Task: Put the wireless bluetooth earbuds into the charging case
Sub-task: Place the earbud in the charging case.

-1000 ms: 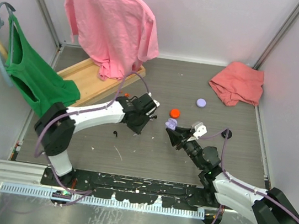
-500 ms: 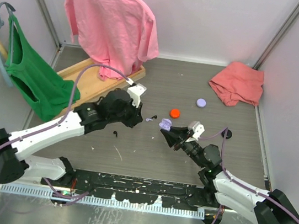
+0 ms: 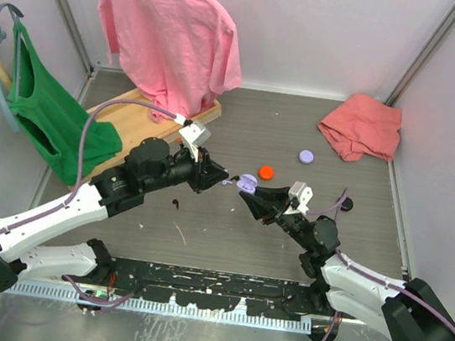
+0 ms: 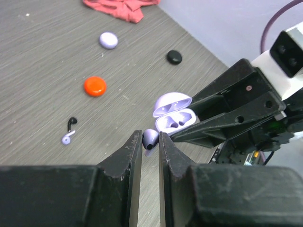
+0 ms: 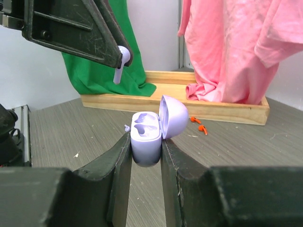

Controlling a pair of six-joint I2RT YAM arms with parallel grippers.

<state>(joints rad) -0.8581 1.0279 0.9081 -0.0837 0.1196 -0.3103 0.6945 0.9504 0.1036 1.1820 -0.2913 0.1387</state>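
**Lining up the lilac earbud over the open case**

I am working above the middle of the grey surface (image 3: 201, 235), with both arms reaching in toward each other. My right hand (image 5: 146, 142) is clamping the lilac charging case (image 5: 147, 137) by its lower half. The lid is standing open and the two sockets are facing up toward the other arm. My left hand (image 4: 150, 136) is closed down narrow, pinching one lilac earbud (image 4: 150, 138) by its rounded head so the stem is hanging free. The earbud is sitting just beside the case's mouth, not yet inside.

To do this well, I am judging that the stem needs to point straight down into the nearer socket before I lower it. I am planning a slow approach, holding the case level and steering clear of the lid. I should let go only once the head is seated.

A black earbud (image 4: 71, 124) and another lilac one (image 4: 66, 138) are lying loose on the surface near the orange-red round case (image 4: 94, 86).

I am finding no brand, label or writing that I can read.
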